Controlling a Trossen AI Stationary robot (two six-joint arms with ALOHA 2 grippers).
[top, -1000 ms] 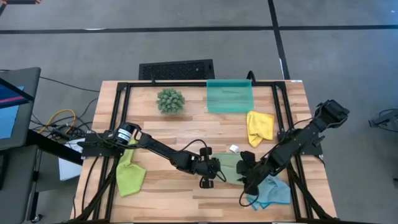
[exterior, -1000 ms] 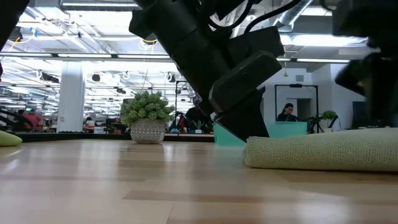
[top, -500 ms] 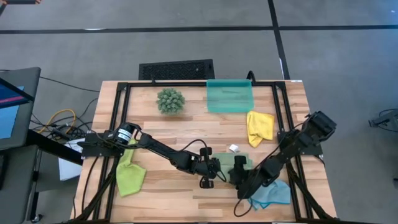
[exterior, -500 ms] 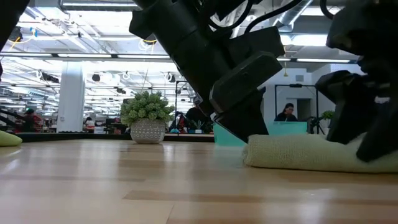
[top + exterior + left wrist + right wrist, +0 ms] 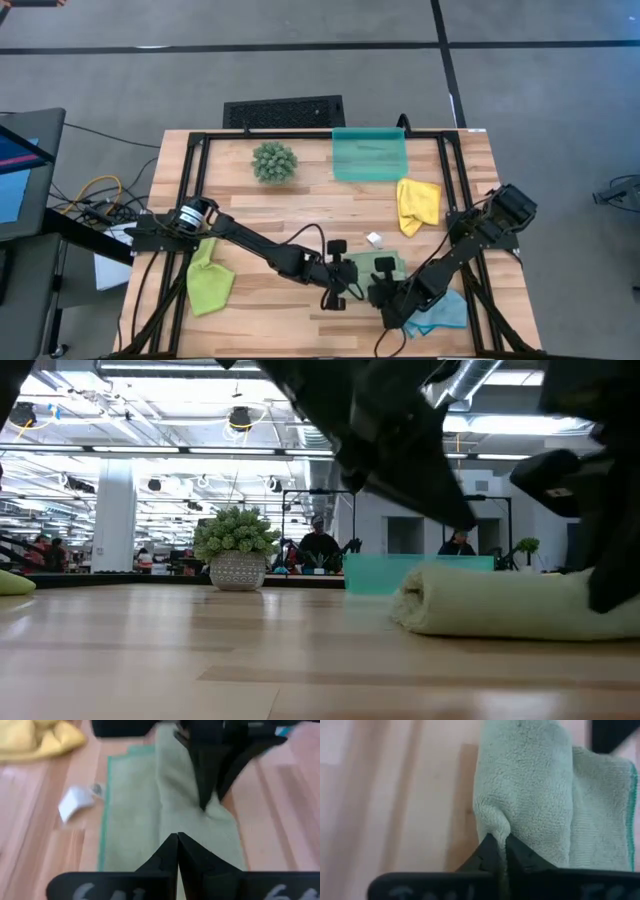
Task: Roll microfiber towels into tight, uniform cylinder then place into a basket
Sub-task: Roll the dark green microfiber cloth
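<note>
The sage green towel (image 5: 378, 266) lies on the table's near middle. Its near part is rolled into a thick fold (image 5: 500, 605), and its far part is flat (image 5: 130, 815). My right gripper (image 5: 497, 842) is shut on that roll. My left gripper (image 5: 177, 839) hangs shut just above the towel's left end (image 5: 355, 275), touching nothing. The lime green towel (image 5: 208, 282) lies crumpled at near left. The yellow one (image 5: 418, 203) lies at right, and the light blue one (image 5: 442, 312) at near right under the right arm. The teal basket (image 5: 370, 155) stands at the far edge. My right gripper pinches a small pucker of the rolled fold's outer layer (image 5: 492, 826) between its two fingertips. The fingers (image 5: 205, 795) slant down onto it from the table's near right side. The towel stays lying on the table, its flat part spread toward the far side.
A spiky green plant ball (image 5: 274, 161) stands left of the basket. A black slotted grille (image 5: 284, 111) lies beyond the table's far edge. A small white tag (image 5: 375, 239) lies just beyond the sage towel. Bare wood runs along the near left and the middle.
My right gripper has come down toward the table's near left onto the sage towel's roll, turned about its own axis, and shut on it. My left gripper, still shut, has lifted up off the roll's left end. The roll stays where it was.
</note>
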